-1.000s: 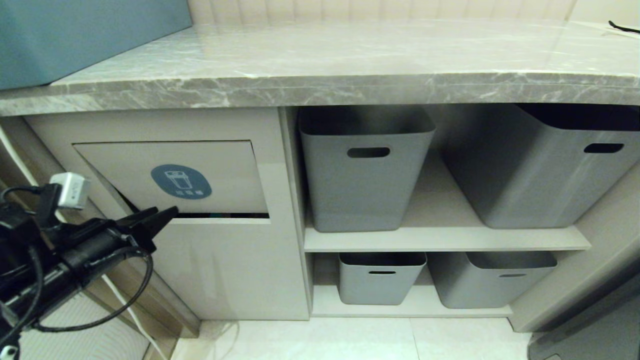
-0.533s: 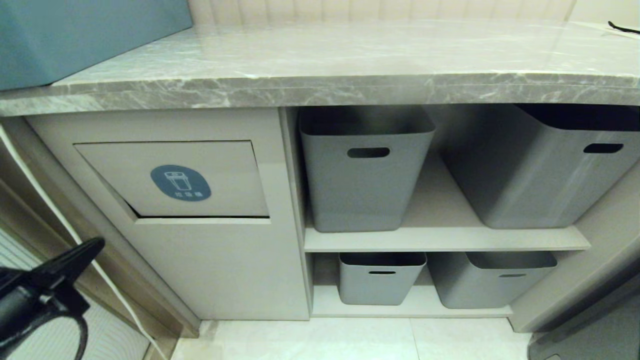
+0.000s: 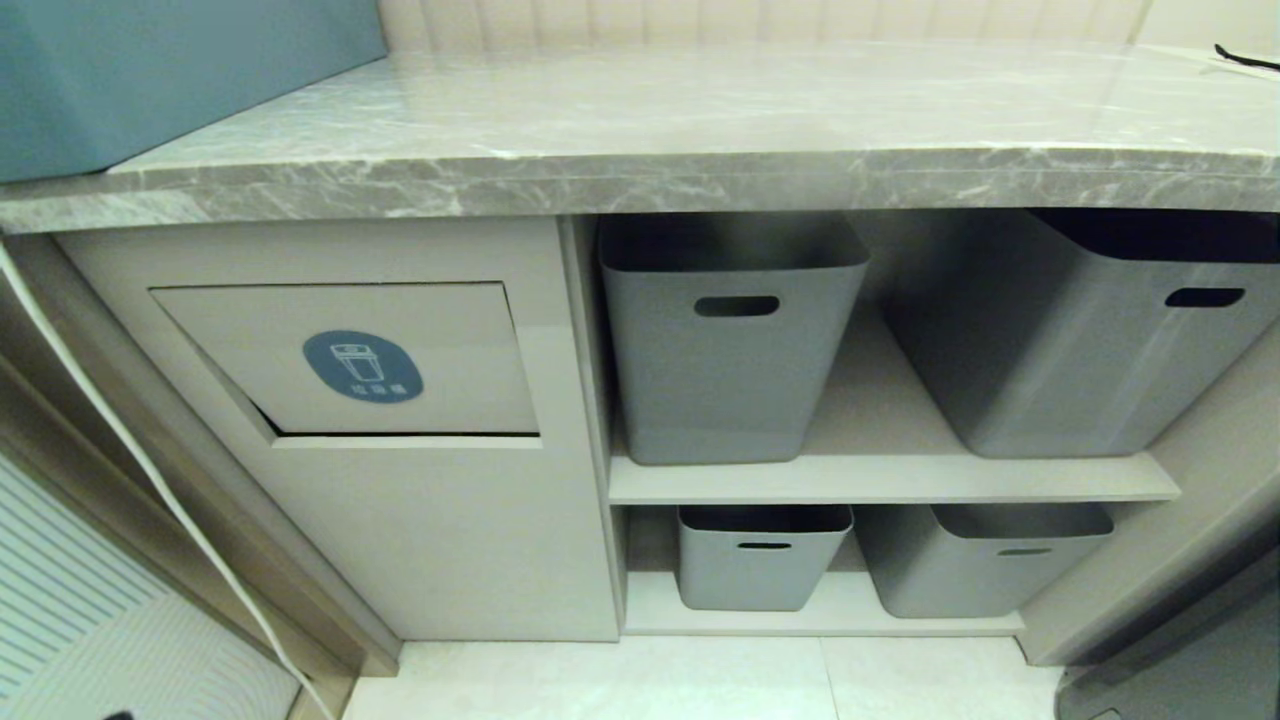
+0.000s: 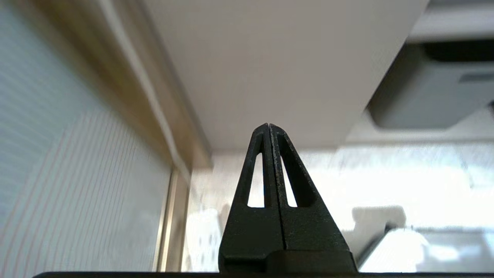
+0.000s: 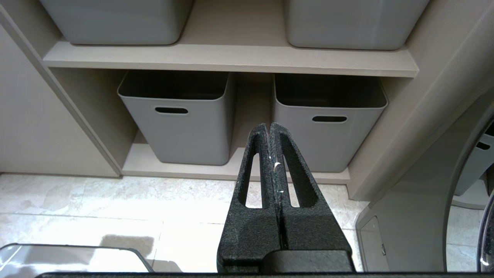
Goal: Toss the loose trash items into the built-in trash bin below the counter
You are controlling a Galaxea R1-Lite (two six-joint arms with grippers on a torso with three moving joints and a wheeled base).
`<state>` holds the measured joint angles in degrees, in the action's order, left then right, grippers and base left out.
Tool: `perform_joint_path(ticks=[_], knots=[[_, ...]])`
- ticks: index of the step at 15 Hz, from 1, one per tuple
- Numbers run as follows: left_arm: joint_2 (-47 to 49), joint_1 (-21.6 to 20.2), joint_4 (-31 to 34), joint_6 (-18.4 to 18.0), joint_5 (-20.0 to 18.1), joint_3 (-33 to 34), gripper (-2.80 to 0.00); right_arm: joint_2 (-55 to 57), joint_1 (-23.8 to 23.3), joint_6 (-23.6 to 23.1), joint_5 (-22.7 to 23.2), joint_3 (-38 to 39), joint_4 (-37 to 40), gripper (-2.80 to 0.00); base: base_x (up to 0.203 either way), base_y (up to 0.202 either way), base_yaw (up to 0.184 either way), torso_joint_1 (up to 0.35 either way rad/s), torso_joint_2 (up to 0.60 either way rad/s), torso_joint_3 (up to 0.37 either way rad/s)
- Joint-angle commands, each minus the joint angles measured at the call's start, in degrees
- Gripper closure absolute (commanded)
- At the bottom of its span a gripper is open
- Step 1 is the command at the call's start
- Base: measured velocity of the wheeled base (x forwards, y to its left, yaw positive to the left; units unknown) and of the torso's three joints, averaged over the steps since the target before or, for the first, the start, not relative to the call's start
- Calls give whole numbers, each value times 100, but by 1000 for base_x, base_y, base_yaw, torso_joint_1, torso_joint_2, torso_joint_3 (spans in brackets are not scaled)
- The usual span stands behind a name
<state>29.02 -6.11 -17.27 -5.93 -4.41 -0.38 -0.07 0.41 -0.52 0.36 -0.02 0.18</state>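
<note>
Head view: trash bin flap [image 3: 345,358] under table [image 3: 640,110], nearly closed; no loose trash visible. Flap light, hinged; push low edge. My left tool [image 4: 269,127], right tool [image 5: 269,127] together, empty.

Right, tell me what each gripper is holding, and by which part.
Nothing is held. The left gripper is shut on itself, empty, near the beige cabinet front. The right gripper is shut and empty too, facing the lower grey baskets.
</note>
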Motion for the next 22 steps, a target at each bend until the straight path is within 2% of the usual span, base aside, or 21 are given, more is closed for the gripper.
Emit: perform_joint_path(ticks=[1,2,5,7,11,13,15,22], knots=[[-1360,-6,1226,9,148,19,0,-1,2,0,5,2,-1,0,0,0,0,0,0,0],[-1355,47,1493,15,186,27,0,-1,-6,0,8,2,-1,0,0,0,0,0,0,0],[-1335,893,1727,15,200,37,0,-1,2,0,8,2,-1,0,0,0,0,0,0,0],[-1667,835,1749,2,210,38,0,-1,2,0,-1,2,-1,0,0,0,0,0,0,0],[-2941,650,1757,-72,296,38,0,-1,2,8,-1,2,-1,0,0,0,0,0,0,0],[-2902,620,1762,-10,371,38,0,-1,2,8,-1,2,-1,0,0,0,0,0,0,0],[-2903,620,1756,204,388,38,0,-1,2,7,-1,2,-1,0,0,0,0,0,0,0],[-2902,620,1753,330,415,38,0,-1,2,0,2,2,-1,0,0,0,0,0,0,0]])
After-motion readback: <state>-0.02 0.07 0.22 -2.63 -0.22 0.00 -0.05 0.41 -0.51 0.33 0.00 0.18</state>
